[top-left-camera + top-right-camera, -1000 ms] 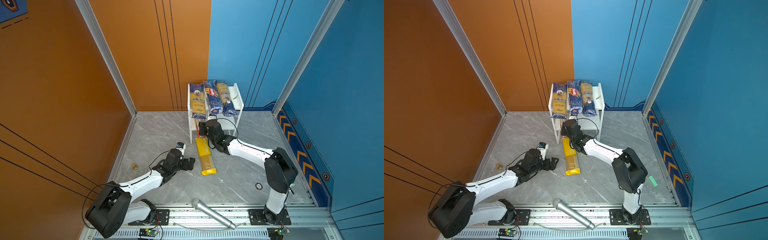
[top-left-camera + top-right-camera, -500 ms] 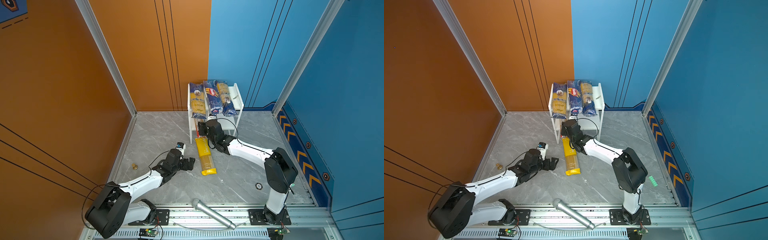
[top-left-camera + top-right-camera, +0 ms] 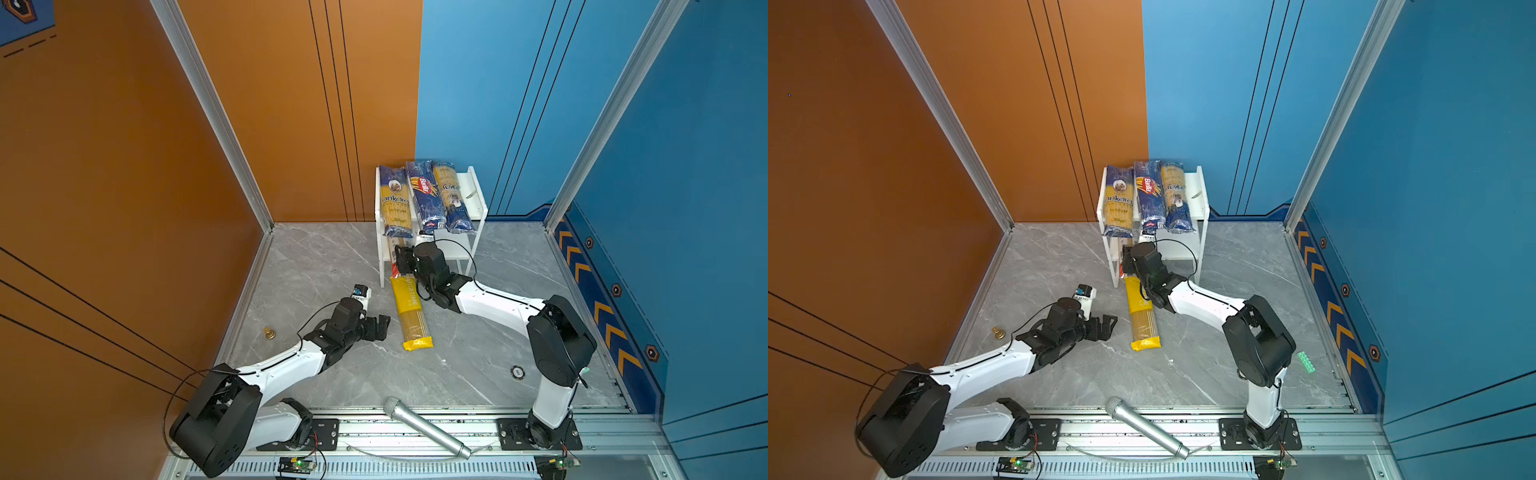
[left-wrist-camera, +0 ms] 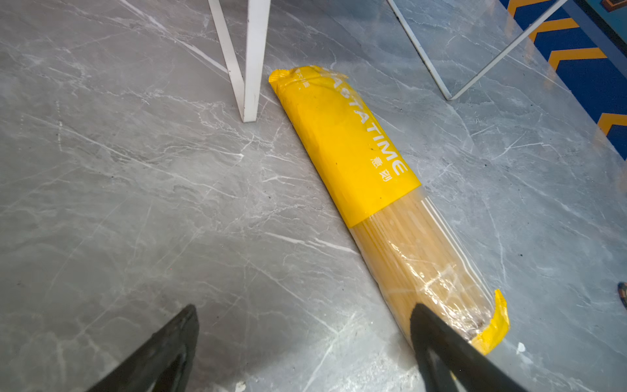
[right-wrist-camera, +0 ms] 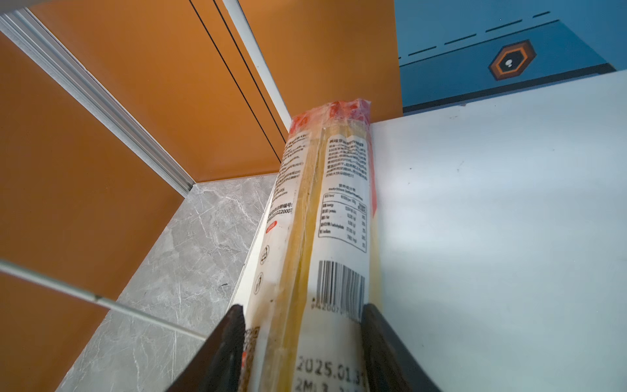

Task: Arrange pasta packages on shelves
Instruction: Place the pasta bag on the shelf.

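Right wrist view: the red-and-clear bag [image 5: 305, 220] is seen lying lengthwise on the lower board of the shelves [image 5: 492, 203], along that board's side edge, with the right end effector [image 5: 303, 307] astride its barcode end. Its fingers [image 5: 230, 339] sit close against both flanks; whether the film is pinched or only flanked cannot be told. In both top views this bag is found at centre frame, under the left side of the top tier, where the Barilla bag [image 3: 426, 195] is laid between the left ankara bag [image 3: 395, 201] and the right ankara bag [image 3: 453, 195]. The yellow bag [image 3: 409, 311] is noted on the counter [image 3: 316, 257], just below the shelves in the frame, its upper end just beside the front left leg. The left end effector [image 3: 380, 326] is held just left of its lower half, jaws spread wide, nothing between them. Handling, judged: each bag is expected to be light and stiff lengthwise as a bundle, yet brittle if bent or dropped; the film looks slick and crinkly, so slipping under a weak pinch is likely. The yellow bag is best taken across its narrow width near mid-length, about where the printed band meets the clear window, so that neither end droops; an end grip would be expected to let it tip.
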Motion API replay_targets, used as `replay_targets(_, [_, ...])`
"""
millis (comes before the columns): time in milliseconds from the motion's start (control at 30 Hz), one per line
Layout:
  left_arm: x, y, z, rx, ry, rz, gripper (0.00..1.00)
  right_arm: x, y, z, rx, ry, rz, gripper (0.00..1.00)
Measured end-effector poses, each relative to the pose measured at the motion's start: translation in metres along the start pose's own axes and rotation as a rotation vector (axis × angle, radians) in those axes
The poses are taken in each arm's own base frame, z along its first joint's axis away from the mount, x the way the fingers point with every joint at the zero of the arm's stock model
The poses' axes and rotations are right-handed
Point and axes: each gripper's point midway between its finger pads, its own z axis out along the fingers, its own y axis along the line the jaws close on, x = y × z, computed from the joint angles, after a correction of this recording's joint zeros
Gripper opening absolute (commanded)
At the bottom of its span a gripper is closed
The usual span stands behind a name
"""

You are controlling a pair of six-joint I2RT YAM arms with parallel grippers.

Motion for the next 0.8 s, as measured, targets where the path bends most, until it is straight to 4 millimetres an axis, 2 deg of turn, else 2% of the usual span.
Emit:
replay_targets(533, [-0.003, -0.001, -0.002, 0.004, -0.011, 0.0, 0.98, 0.001, -0.005, -0.021, -0.022, 0.013, -0.012, 0.61])
replay_targets(800, [-0.003, -0.001, -0.002, 0.005, -0.011, 0.0, 0.98, -0.009, -0.002, -0.048, -0.062, 0.008, -0.021, 0.63])
